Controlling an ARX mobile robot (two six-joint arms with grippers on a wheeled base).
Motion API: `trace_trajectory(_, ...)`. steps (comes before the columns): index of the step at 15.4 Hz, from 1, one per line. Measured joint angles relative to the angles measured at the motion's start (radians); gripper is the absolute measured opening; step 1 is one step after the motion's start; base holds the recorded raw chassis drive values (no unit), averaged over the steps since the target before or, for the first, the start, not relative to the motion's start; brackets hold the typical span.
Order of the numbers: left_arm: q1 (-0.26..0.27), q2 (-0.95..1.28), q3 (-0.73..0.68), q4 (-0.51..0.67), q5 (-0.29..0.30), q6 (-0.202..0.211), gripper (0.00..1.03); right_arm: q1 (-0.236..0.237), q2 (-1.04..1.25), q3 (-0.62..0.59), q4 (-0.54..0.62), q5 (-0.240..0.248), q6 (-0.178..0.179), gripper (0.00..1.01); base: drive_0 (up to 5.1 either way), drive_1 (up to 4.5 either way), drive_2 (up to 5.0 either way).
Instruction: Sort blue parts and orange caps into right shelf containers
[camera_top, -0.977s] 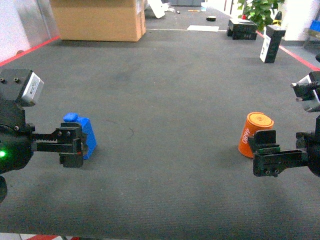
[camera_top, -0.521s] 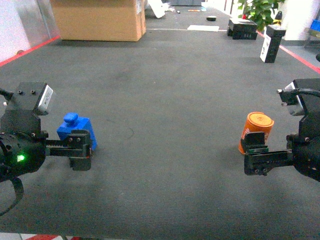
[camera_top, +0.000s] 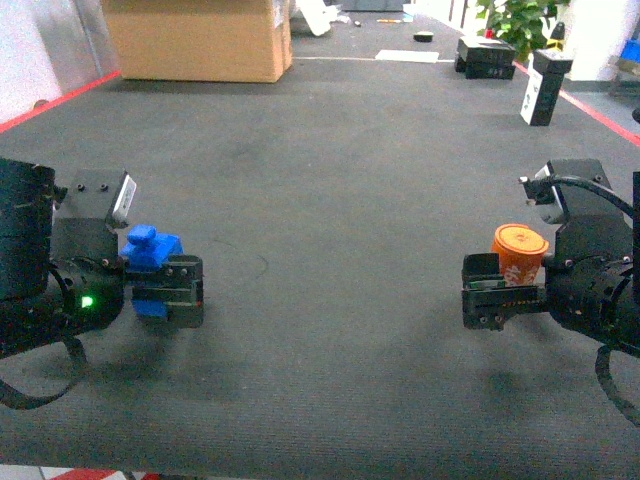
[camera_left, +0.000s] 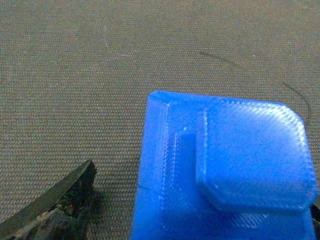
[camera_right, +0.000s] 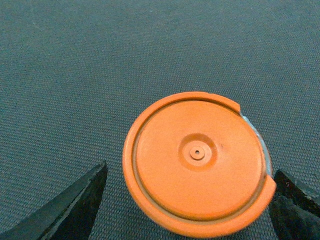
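The blue part (camera_top: 150, 250) sits on the dark mat at the left, a blocky piece with a raised knob (camera_left: 250, 160). My left gripper (camera_top: 170, 292) reaches in low around it at a slant and stands open. Its left finger (camera_left: 60, 205) is a clear gap away from the blue part (camera_left: 165, 190). At the right an orange cap (camera_top: 520, 248) stands with its round top (camera_right: 197, 152) facing up. My right gripper (camera_top: 490, 292) is open and straddles it, with the left finger (camera_right: 75, 207) apart from the rim and the right finger (camera_right: 295, 200) close against it. The containers are out of view.
The mat (camera_top: 340, 200) stretches between the two arms. A large cardboard box (camera_top: 195, 40) stands at the far left. Black boxes (camera_top: 487, 56), a white-faced stand (camera_top: 543, 88) and a plant (camera_top: 520, 15) line the far right. Red tape (camera_top: 60, 100) marks the left border.
Both arms have moved inward and tipped down. Each gripper, which was beside its object a second ago, now sits low around it with a finger on either side.
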Motion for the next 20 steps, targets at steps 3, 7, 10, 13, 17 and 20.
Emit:
trace_trajectory(3,0.0,0.036,0.04,0.007,-0.021,0.008,0.98,0.008,0.005,0.02,-0.045,0.023,0.003,0.88,0.0,0.0,0.0)
trace_trajectory(7,0.001,0.037,0.045,0.0,-0.034,0.007,0.72,0.008,0.005,0.021,-0.047,0.023,-0.013,0.44,0.0,0.0,0.0)
trace_trajectory(10,0.001,0.036,0.04,0.029,-0.044,0.008,0.45,0.013,0.005,0.02,-0.05,0.023,-0.018,0.43,0.0,0.0,0.0)
trace_trajectory(13,0.011,-0.005,-0.038,0.104,-0.05,-0.004,0.44,0.011,-0.028,-0.036,0.005,0.039,-0.02,0.43,0.0,0.0,0.0)
trace_trajectory(17,0.016,-0.467,-0.362,0.277,-0.163,-0.042,0.44,-0.023,-0.446,-0.304,0.097,0.078,-0.048,0.43,0.0,0.0,0.0)
trace_trajectory(20,-0.027,-0.951,-0.494,0.096,-0.315,0.027,0.43,-0.004,-0.935,-0.483,-0.097,0.14,-0.065,0.42,0.0,0.0,0.0)
